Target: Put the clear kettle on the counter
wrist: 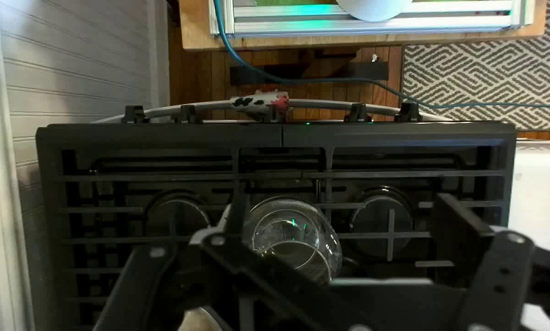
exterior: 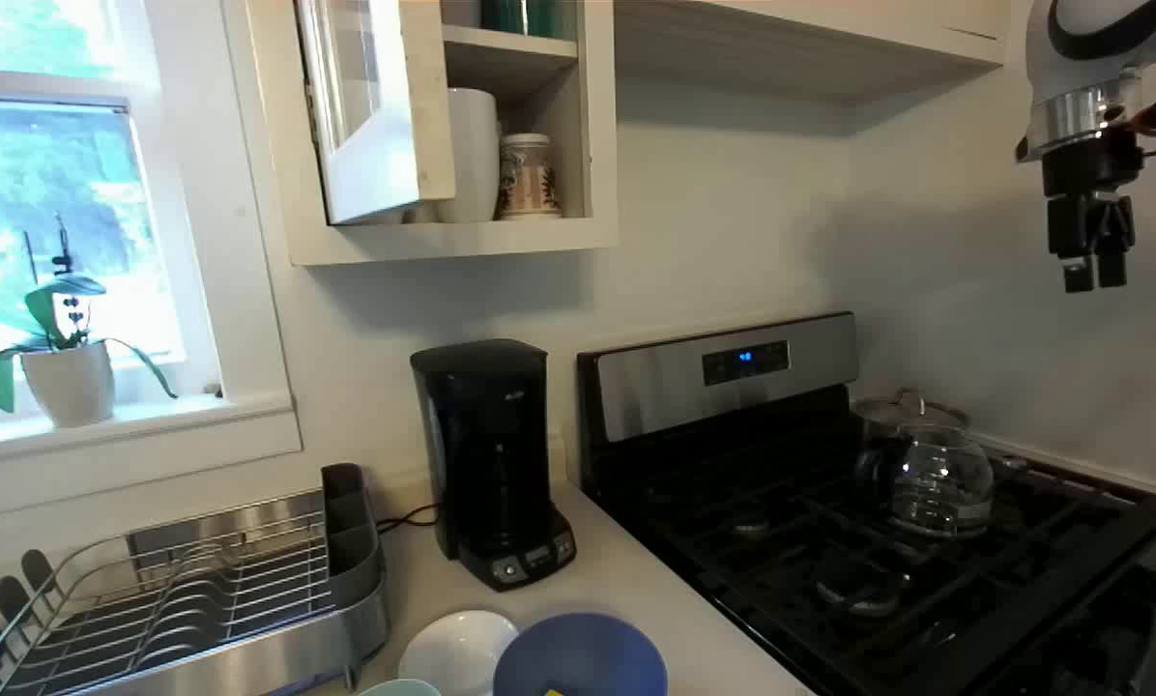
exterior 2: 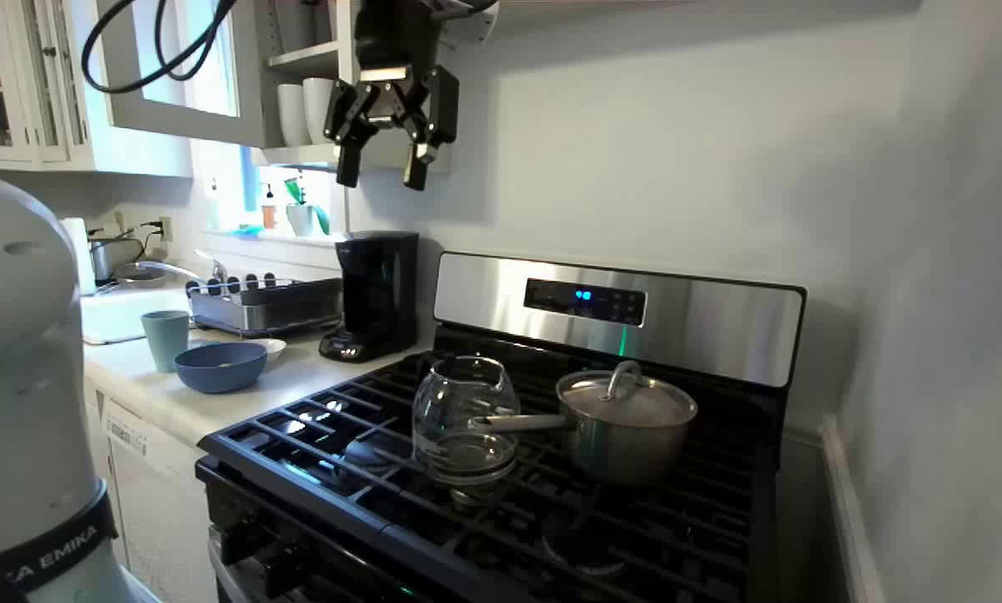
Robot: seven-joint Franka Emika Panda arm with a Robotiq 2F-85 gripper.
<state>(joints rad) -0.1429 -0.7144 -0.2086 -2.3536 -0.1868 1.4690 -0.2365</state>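
With the clear kettle (exterior 2: 459, 410) as my clock's hub, standing on the stove (exterior 2: 325, 498) in an exterior view, the counter (exterior 2: 279, 392) lies at nine o'clock; I expect a hasty set-down there could clip the cup (exterior 2: 166, 342) or the blue bowl (exterior 2: 220, 374). At eleven, the coffee maker (exterior 2: 384, 289) might catch a low carry. Higher, also at eleven, hangs my gripper (exterior 2: 382, 172), spread wide with nothing between its tips; if I clamp the kettle's round body instead of its dark handle (exterior: 882, 464), it may slip or crack. At three, the saucepan (exterior 2: 627, 448) points its handle just beside the kettle, touching or not I can't tell, so a sideways lift might snag. Among containers, the cup's contents are hidden from me, the bowl holds a yellow item (exterior: 554, 692), the cupboard (exterior 2: 300, 156) at eleven holds white vessels (exterior 2: 317, 109), I can't tell whether the kettle holds water, and a lid (exterior 2: 656, 404) hides the saucepan's inside.
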